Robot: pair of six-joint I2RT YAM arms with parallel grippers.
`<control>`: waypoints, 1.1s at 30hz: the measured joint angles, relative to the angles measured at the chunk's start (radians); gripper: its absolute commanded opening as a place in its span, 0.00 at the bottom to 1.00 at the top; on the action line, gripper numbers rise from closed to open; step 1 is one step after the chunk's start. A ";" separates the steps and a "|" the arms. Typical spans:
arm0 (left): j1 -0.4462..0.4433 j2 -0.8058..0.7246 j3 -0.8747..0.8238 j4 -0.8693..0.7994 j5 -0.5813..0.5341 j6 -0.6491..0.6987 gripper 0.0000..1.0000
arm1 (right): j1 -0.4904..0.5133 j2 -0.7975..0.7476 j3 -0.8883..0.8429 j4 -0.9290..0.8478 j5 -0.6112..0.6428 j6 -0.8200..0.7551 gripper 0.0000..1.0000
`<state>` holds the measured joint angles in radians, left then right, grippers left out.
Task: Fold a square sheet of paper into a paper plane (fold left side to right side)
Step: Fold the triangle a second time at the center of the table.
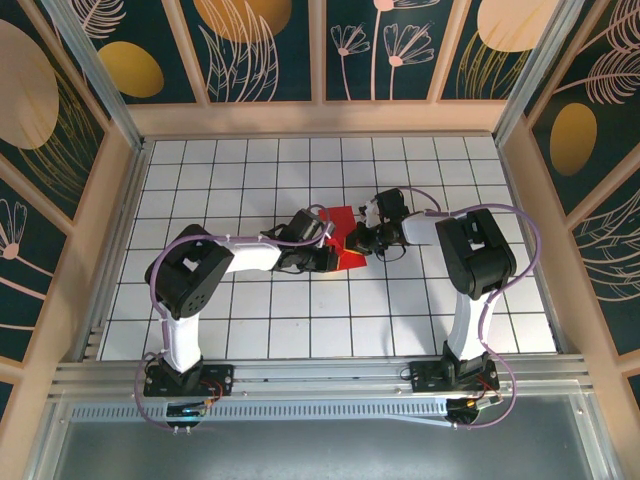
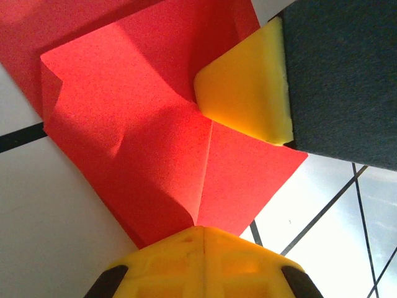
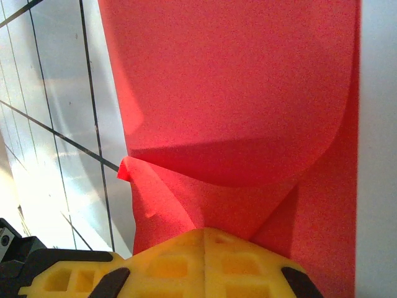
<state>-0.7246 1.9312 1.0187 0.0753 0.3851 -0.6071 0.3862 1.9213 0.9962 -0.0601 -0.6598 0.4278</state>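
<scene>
Pretty clearly a robotics lab test cell. There's a white gridded tabletop boxed in by a wooden frame with printed flower panels. The left arm and right arm are bolted to an aluminium rail at the near edge.

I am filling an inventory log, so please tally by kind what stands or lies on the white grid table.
Thin bright red paper sheet: 1
Black-and-white robot arms, left and right: 2
Total: 3
</scene>
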 measured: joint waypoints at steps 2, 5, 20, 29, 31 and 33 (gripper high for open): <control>0.000 0.001 -0.002 0.001 0.000 0.000 0.00 | 0.002 0.000 0.007 -0.012 0.001 -0.003 0.00; 0.000 0.001 -0.008 0.005 -0.001 0.000 0.00 | 0.004 0.000 0.019 -0.034 0.005 -0.003 0.00; 0.000 0.001 -0.012 0.013 -0.008 0.002 0.00 | 0.051 -0.063 -0.008 0.010 0.005 0.008 0.00; 0.000 0.001 -0.012 0.012 -0.009 0.003 0.00 | 0.060 -0.024 -0.008 0.010 0.050 -0.003 0.00; 0.000 0.001 -0.013 0.013 -0.011 0.003 0.00 | 0.058 -0.013 -0.002 0.005 0.051 -0.005 0.00; 0.000 0.000 -0.021 0.025 -0.014 0.003 0.00 | 0.059 -0.010 0.006 0.000 0.058 -0.011 0.00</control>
<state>-0.7246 1.9316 0.9981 0.1001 0.3710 -0.6044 0.4450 1.9114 1.0019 -0.0605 -0.6018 0.4168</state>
